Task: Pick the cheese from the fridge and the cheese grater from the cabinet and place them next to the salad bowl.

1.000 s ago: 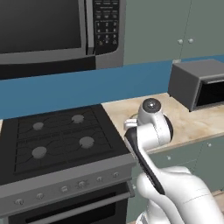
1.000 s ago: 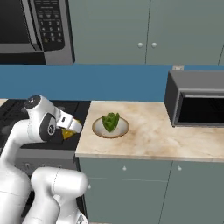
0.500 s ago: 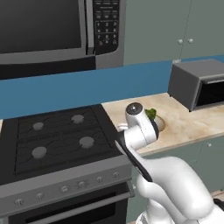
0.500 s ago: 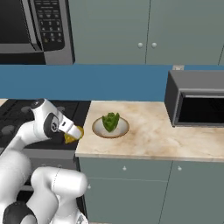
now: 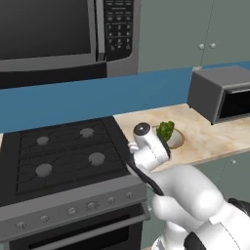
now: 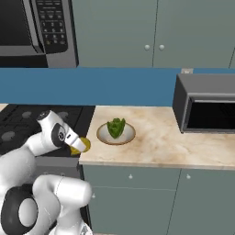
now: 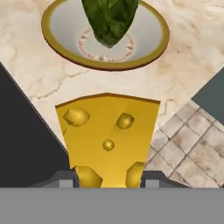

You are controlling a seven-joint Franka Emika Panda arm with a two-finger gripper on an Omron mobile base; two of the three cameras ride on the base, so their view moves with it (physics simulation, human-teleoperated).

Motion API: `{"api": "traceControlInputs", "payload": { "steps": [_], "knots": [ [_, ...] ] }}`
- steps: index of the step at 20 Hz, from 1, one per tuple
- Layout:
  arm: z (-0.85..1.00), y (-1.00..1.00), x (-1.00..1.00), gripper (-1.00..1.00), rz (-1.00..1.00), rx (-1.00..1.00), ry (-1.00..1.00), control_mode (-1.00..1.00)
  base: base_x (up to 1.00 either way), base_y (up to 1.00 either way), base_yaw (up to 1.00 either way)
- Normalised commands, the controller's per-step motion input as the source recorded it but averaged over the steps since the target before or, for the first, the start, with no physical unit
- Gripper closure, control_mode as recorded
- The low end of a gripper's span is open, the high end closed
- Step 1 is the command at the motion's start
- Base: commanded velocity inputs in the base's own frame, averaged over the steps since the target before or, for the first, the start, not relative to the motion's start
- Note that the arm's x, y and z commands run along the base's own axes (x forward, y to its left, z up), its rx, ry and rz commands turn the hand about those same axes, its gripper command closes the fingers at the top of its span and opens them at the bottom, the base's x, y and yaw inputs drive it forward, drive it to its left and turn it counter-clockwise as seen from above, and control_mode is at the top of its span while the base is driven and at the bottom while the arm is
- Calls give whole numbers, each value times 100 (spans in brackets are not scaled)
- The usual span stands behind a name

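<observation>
The yellow cheese (image 7: pixel 108 135) wedge with holes fills the lower half of the hand view, clamped between the two dark fingertips (image 7: pixel 68 177) of my gripper (image 7: pixel 107 180). It hangs above the counter's front left corner, just short of the salad bowl (image 7: pixel 151 41), a beige bowl with green leaves. From the right base view the cheese (image 6: pixel 85 144) shows as a yellow bit at the gripper (image 6: pixel 79 146) tip, left of the salad bowl (image 6: pixel 128 137). In the left base view the hand hides part of the salad bowl (image 5: pixel 176 139). Wall cabinet (image 6: pixel 137 32) doors are closed.
A black gas stove (image 5: pixel 63 151) lies left of the counter (image 6: pixel 160 147). A grey toaster oven (image 6: pixel 206 110) stands at the right on the counter. A microwave (image 5: pixel 58 34) hangs above the stove. Bare counter lies between the bowl and the toaster oven.
The arm has swung right and down with the cheese, from over the stove's edge to the counter's front left corner near the bowl. The grip is unchanged.
</observation>
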Motion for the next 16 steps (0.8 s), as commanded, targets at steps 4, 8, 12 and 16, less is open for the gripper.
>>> {"api": "traceControlInputs", "payload": {
  "steps": [4,8,12,16],
  "knots": [
    [-32,-2,25,100,-5,3,-2,-100,0,0,0],
    [-33,-18,23,100,-10,4,0,-100,0,0,0],
    [-31,-14,20,100,-10,0,1,-100,0,0,0],
    [-30,-1,19,100,-7,0,-1,-100,0,0,0]
  ]
}}
